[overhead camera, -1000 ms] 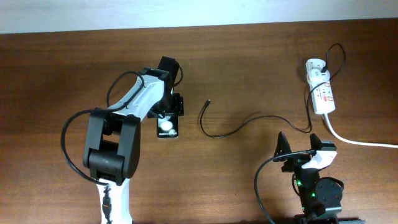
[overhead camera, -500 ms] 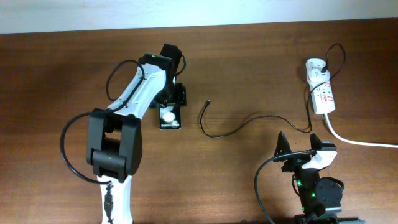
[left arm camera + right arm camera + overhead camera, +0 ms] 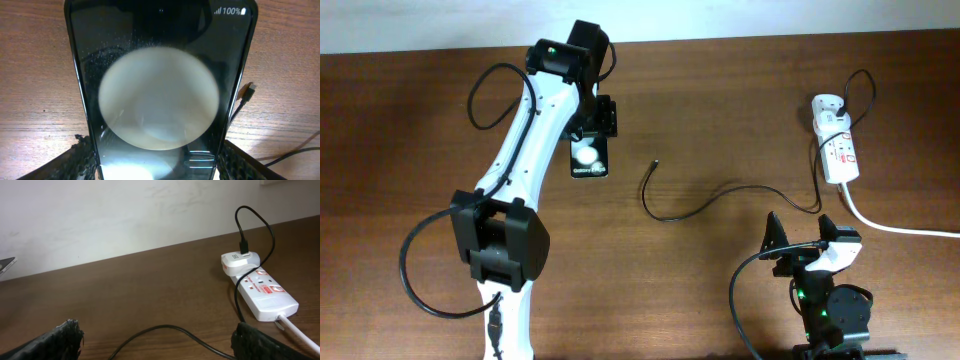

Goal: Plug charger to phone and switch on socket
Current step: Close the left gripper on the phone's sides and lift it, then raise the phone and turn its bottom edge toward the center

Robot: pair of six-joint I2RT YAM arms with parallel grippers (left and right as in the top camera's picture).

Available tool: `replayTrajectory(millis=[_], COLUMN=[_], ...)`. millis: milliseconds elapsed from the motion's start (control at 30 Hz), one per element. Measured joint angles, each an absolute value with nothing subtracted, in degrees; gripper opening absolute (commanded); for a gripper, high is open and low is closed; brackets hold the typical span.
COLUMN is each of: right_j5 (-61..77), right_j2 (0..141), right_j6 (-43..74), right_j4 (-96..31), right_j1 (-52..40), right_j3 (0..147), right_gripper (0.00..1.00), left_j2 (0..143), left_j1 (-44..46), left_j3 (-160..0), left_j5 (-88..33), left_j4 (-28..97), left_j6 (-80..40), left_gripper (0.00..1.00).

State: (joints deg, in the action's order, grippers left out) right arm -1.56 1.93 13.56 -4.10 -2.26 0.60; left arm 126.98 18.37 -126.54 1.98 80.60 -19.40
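phone (image 3: pixel 590 160) pinched by its side edges in left gripper (image 3: pixel 592 138) | right gripper (image 3: pixel 800 236) spread wide, holding nothing | charger (image 3: pixel 695 211) loose on table, runs to socket (image 3: pixel 839 146)

— What lies beneath your arms?

— A dark brown wooden table (image 3: pixel 740 100). Its grain runs side to side and it fills nearly all of my overhead view, apart from a pale band along the top edge.

— And beyond it?

— A plain off-white wall (image 3: pixel 100 215) fills the upper half of my right wrist view and meets the table's far edge.
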Motion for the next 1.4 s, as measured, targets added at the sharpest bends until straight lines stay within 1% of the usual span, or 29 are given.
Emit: replayTrajectory(millis=[33, 67, 200, 333, 500, 600, 1000, 1233, 1400], right_j5=[-1.56, -1.56, -1.56, -1.56, -1.56, -1.56, -1.56, -1.56, -1.56], right_j2=[1.93, 1.93, 1.93, 1.93, 1.93, 1.93, 1.93, 1.93, 1.93], right_j6=[13.5, 13.52, 13.54, 13.52, 13.52, 13.56, 13.54, 13.54, 13.52], right_j4=[-4.1, -4.1, -4.1, -4.1, -4.1, -4.1, -4.1, -4.1, -4.1], right_j1=[-2.26, -2.26, -2.26, -2.26, -2.26, -2.26, -2.26, -2.26, -2.26], right_j3=[0.6, 0.6, 0.6, 0.6, 0.6, 0.6, 0.6, 0.6, 0.6], right_gripper=[0.99, 0.99, 0.99, 0.98, 0.99, 0.99, 0.99, 0.99, 0.99], left_j2=[126.98, 126.98, 126.98, 126.98, 126.98, 126.98, 126.98, 126.98, 126.98], left_j1=[18.37, 18.37, 18.37, 18.2, 12.91, 11.42, 11.57, 15.92, 16.27], left_j3=[-126.54, -126.54, -126.54, -126.54, -126.56, -126.56, -126.56, -126.56, -126.56], left_j5=[1.98, 1.98, 1.41, -1.98, -7.92, -9.63, -13.76, -13.19, -14.52], left_j4=[80.58, 80.6, 80.68, 83.83, 86.39, 87.02, 91.31, 92.68, 92.53], left_j6=[-19.4, -19.4, -19.4, -19.57, -19.57, -19.59, -19.57, -19.59, -19.62], left_gripper=[0.03, 0.0, 0.0, 0.0, 0.0, 0.0, 0.0, 0.0, 0.0])
